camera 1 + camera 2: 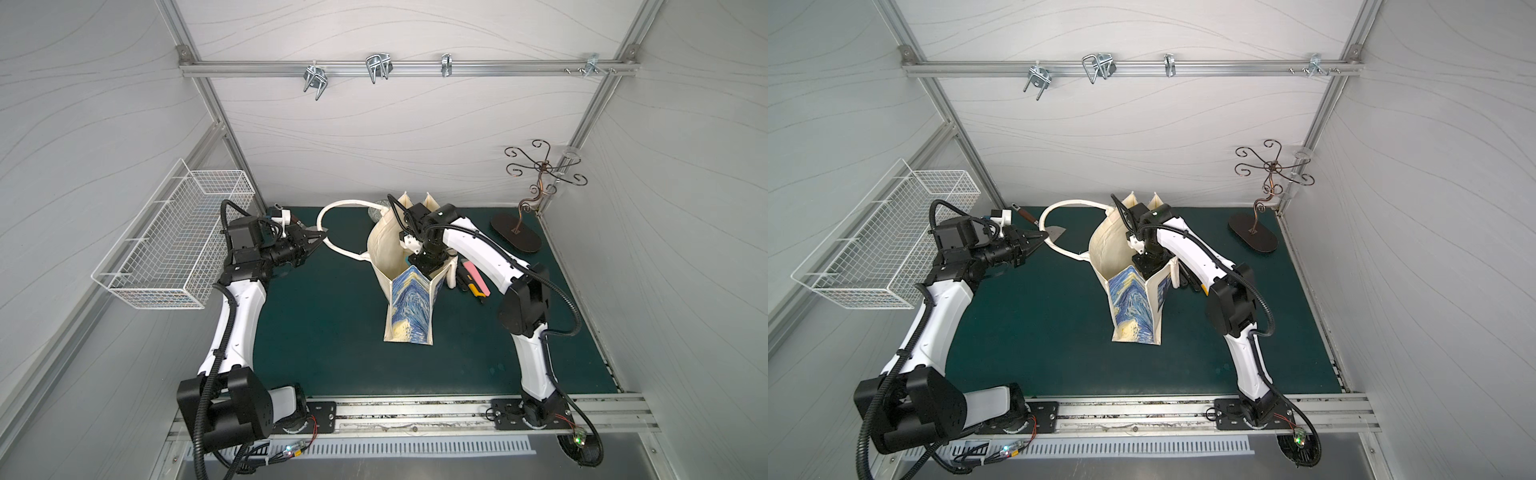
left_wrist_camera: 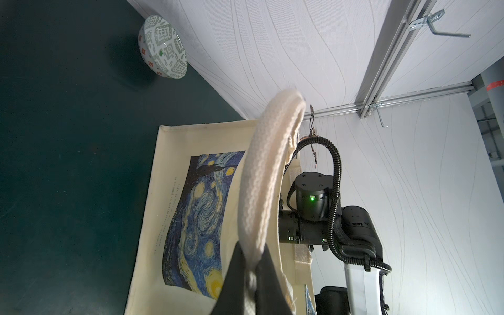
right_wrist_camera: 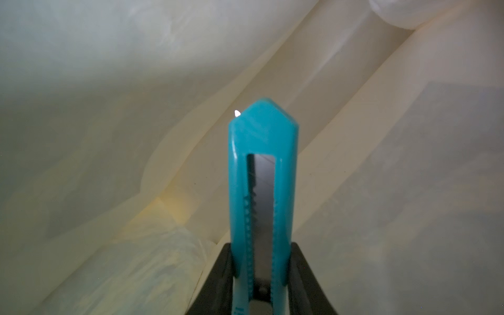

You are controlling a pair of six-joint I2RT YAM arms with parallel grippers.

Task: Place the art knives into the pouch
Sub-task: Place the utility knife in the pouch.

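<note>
art knife [image 3: 261, 169] is clamped by the right gripper [image 3: 261, 248], long axis straight out ahead, tip aimed down inside the pouch [image 1: 409, 307]; its handle [image 2: 267, 169] is pinched tight by the left gripper [image 2: 252, 261]

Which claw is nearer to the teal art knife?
Right. The right claw grips the art knife, down inside the pouch. The left claw is outside the pouch, off to its side, pinching one rope handle.
</note>
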